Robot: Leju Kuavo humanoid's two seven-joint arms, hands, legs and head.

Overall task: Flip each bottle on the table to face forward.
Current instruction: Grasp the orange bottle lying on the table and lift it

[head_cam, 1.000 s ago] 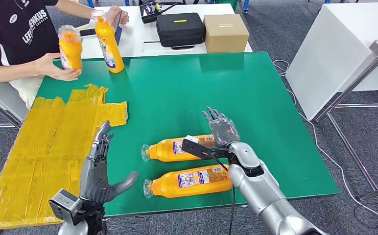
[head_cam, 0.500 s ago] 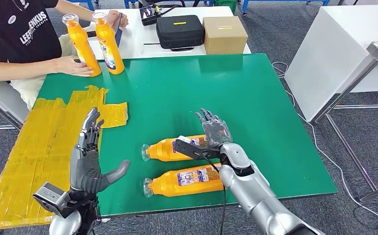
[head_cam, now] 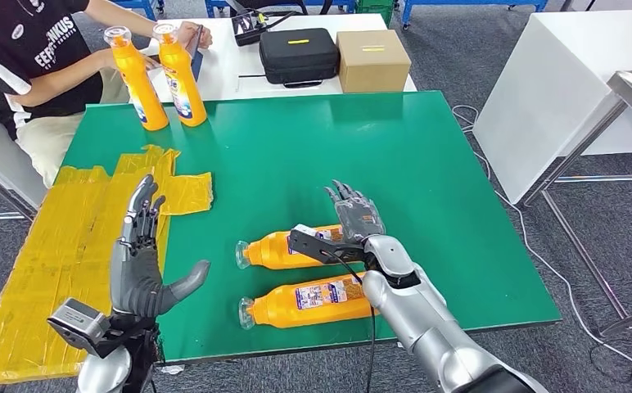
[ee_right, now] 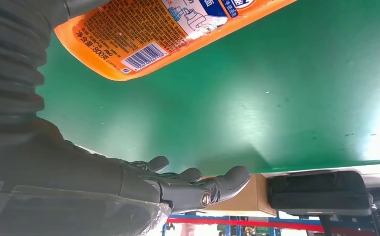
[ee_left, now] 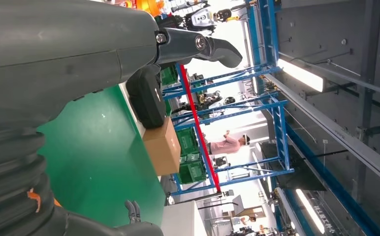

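So, two bottles lying sideways on the bench [head_cam: 460,205]

My right hand [head_cam: 355,214], fingers spread and empty, hovers over the far bottle [head_cam: 288,248]'s base; caps point toward my open, empty left hand [head_cam: 137,262].

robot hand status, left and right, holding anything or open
Left robot hand: open, fingers spread, holding nothing.
Right robot hand: open, fingers extended over the far lying bottle, gripping nothing.
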